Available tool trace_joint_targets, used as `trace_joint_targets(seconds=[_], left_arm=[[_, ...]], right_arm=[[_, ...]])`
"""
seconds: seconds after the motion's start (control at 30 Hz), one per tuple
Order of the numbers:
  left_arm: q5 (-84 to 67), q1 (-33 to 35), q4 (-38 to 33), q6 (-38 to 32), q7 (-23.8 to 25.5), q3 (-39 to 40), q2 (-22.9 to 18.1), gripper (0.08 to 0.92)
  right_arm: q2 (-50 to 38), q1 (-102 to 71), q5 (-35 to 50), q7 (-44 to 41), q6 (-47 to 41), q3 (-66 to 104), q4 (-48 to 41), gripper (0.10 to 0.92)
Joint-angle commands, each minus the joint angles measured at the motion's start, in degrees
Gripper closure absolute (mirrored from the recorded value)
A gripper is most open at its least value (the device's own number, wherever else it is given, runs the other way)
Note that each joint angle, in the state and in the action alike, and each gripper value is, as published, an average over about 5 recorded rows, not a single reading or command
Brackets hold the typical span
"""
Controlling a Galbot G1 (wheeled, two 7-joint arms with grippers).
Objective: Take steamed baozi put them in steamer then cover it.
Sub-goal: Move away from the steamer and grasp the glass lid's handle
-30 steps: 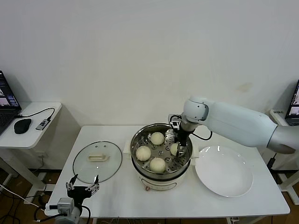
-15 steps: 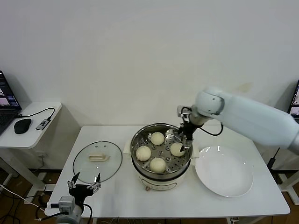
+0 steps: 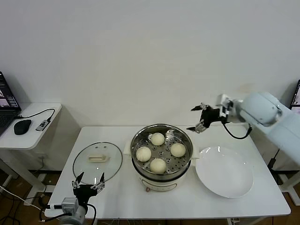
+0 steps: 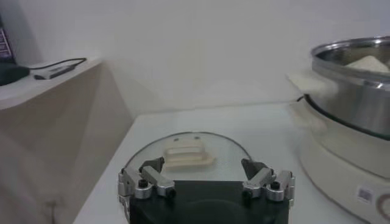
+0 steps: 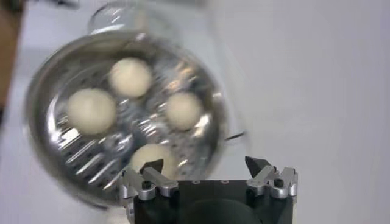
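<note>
Four steamed baozi [image 3: 158,139] sat on the perforated tray inside the steamer [image 3: 161,174], one toward the wall, one on the left, one on the right [image 3: 177,150] and one nearest the table's front edge [image 3: 158,165]. None touched another. From the right wrist view I counted the same four buns [image 5: 131,77] in the pot [image 5: 36,146].

I noted the right gripper [image 3: 200,118] in the air above and to the right of the steamer, close to the wall, its fingers spread wide with nothing between them. The right wrist view confirmed the open, empty state [image 5: 208,170].

The cover [image 3: 97,161] lay flat on the white table [image 3: 140,197] just left of the steamer, cream handle [image 3: 97,158] facing up. The pot was uncovered.

The left gripper [image 3: 88,181] hung low at the table's front edge, in front of the cover, fingers apart and empty. In the left wrist view [image 4: 205,176] the lid [image 4: 183,149] lay just ahead of it, the steamer [image 4: 353,122] to one side.

A white plate [image 3: 225,171], bare, rested to the right of the steamer. A side desk [image 3: 28,123] on the far left carried a mouse [image 3: 22,126].
</note>
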Motion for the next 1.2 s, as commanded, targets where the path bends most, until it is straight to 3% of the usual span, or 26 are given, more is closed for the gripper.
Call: trace_joint_targets(seconds=[0.03, 0.4, 0.67, 0.87, 1.03, 1.2], left_arm=[[-0.9, -0.2, -0.1, -1.8, -0.3, 0.2, -0.3, 0.177], [3.0, -1.3, 1.6, -3.5, -0.7, -0.4, -0.5, 0.177], [12.4, -4.9, 5.8, -6.6, 0.3, -0.7, 1.2, 0.177], [37.3, -9.9, 11.8, -14.2, 2.1, -1.2, 3.3, 0.177], [58.4, -13.1, 19.4, -21.1, -5.7, 0.1, 6.6, 0.177], [75.7, -14.2, 25.4, -21.2, -15.4, 3.7, 11.8, 0.177]], right_arm=[[3.8, -45.9, 3.9, 21.8, 8.2, 49.6, 10.6, 0.203], [33.3, -68.3, 0.3, 29.5, 23.5, 64.7, 11.8, 0.203], [39.7, -78.5, 3.2, 30.4, 28.9, 66.0, 11.1, 0.203], [39.7, -83.7, 3.6, 29.8, 30.2, 66.6, 11.0, 0.203], [39.4, -84.0, 3.6, 29.8, 30.2, 66.9, 11.0, 0.203], [39.5, -83.7, 3.4, 29.6, 29.9, 67.2, 11.0, 0.203]])
